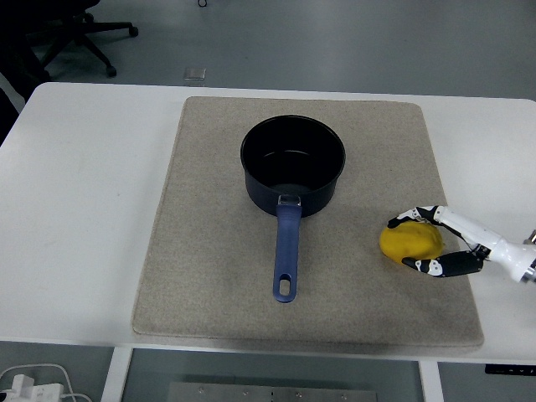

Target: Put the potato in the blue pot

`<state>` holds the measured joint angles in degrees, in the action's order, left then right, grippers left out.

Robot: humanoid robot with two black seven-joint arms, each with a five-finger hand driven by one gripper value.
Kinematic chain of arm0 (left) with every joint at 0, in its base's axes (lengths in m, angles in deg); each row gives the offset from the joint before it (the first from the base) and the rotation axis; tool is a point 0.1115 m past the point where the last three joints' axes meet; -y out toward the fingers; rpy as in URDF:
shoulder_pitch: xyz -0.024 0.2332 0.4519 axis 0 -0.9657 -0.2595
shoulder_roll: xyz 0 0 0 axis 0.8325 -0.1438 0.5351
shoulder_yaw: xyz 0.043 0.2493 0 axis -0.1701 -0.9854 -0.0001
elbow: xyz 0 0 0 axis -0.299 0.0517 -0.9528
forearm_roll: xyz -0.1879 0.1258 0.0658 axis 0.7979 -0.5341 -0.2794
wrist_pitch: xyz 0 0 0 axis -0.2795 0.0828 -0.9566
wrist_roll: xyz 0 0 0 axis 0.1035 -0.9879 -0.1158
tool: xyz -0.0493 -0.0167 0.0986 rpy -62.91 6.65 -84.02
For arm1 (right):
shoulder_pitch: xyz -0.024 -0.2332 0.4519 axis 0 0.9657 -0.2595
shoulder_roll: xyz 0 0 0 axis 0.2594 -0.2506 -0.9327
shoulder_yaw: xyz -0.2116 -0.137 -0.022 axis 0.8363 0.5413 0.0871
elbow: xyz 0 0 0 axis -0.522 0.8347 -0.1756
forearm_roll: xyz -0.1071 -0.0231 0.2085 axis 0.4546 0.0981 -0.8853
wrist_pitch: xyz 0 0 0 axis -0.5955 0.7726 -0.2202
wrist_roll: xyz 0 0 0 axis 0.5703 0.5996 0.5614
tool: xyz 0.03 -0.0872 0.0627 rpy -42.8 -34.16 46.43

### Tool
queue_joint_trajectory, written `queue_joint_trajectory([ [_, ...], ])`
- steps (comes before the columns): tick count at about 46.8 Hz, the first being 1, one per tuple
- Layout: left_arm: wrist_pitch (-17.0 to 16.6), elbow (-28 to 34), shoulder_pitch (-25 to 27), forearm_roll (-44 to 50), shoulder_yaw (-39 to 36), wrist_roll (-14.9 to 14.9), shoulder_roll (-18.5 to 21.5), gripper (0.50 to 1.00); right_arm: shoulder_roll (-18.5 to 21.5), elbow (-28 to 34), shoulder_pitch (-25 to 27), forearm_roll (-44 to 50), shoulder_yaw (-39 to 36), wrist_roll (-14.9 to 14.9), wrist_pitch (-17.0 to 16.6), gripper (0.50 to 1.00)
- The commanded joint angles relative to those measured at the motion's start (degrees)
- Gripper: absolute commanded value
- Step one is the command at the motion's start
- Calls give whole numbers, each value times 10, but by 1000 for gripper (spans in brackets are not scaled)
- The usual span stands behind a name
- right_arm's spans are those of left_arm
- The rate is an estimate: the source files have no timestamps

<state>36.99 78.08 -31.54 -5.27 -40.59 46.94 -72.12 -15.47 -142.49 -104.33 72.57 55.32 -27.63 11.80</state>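
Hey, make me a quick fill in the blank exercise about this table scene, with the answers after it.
1. The potato lies on the mat to the ____ of the blue pot.
2. The pot's handle points toward the table's ____ edge.
3. The right hand has its fingers curled around the ____.
4. The inside of the pot holds ____.

Answers: right; near; potato; nothing

Beyond the white table (84, 209) lies a grey floor (276, 42), with a black office chair (71, 29) top left.
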Motion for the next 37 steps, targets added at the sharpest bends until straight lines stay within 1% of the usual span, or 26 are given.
queue_joint_trajectory([
  [1,0,0,0,0,0,0,0,996,-1,-1,-6,-3,-3,0,-3,500],
  [14,0,1,0,-1,-1,0,0,996,-18,-10,-45,-14,-13,0,-25,500],
  [17,0,0,0,-1,0,0,0,996,-19,-10,-65,-19,-14,-1,-23,500],
  [22,0,0,0,-1,0,0,0,996,-19,-10,-98,-35,-13,-2,-30,500],
  [24,0,0,0,-1,0,0,0,996,-19,-10,-113,-43,-13,-6,-35,500],
  [30,0,1,0,-1,0,0,0,996,-11,-10,-155,-57,-12,-35,-46,500],
  [34,0,1,0,-2,0,0,0,996,-5,-10,-173,-58,-9,-40,-46,500],
  [37,0,6,0,-3,0,0,0,996,13,-10,-185,-58,-4,-40,-45,500],
])
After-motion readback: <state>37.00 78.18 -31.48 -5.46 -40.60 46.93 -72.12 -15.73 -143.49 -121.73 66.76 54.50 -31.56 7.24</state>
